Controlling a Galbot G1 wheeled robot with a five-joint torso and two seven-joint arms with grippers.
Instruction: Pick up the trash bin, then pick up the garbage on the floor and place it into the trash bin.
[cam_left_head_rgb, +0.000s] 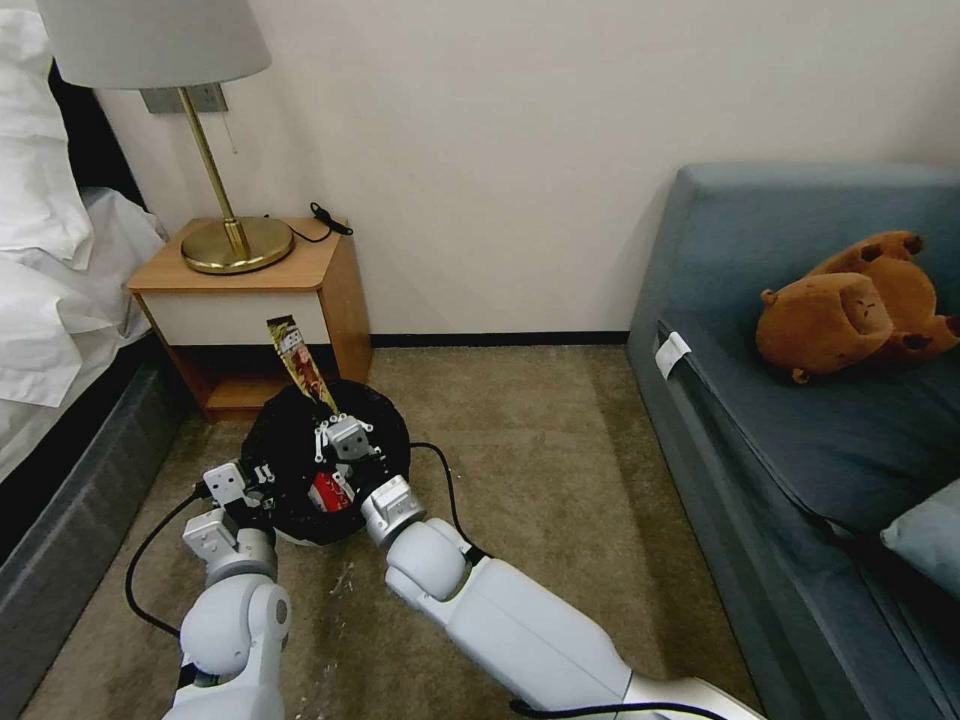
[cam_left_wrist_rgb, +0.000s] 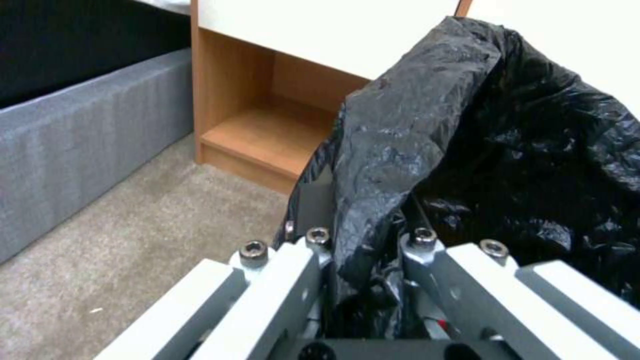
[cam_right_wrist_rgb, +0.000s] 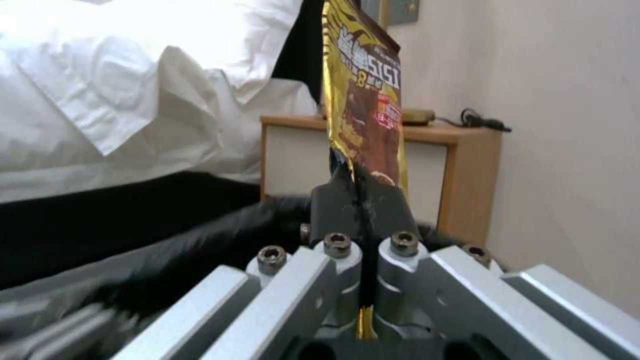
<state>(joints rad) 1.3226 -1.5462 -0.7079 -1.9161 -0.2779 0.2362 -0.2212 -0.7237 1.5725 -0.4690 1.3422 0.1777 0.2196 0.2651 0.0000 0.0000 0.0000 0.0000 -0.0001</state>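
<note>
The trash bin, a small round white container lined with a crinkled black bag folded over its rim, is held off the carpet just in front of the wooden nightstand, between the bed and the blue sofa. The left gripper grips the bin at its near-left rim; in the left wrist view its fingers are pinched onto a fold of the black liner, the plastic bunched between them. The right gripper sits directly above the bin's open mouth, fingers pressed together on the lower end of a gold-and-brown snack-bar wrapper. The wrapper stands nearly upright, tilting slightly toward the nightstand, its upper end reaching level with the nightstand's drawer front. In the right wrist view the wrapper rises straight from between the closed dark fingertips. Inside the bin, a red-and-white packet lies against the near inner wall, beneath the right wrist. A brass lamp stands on the nightstand top.
</note>
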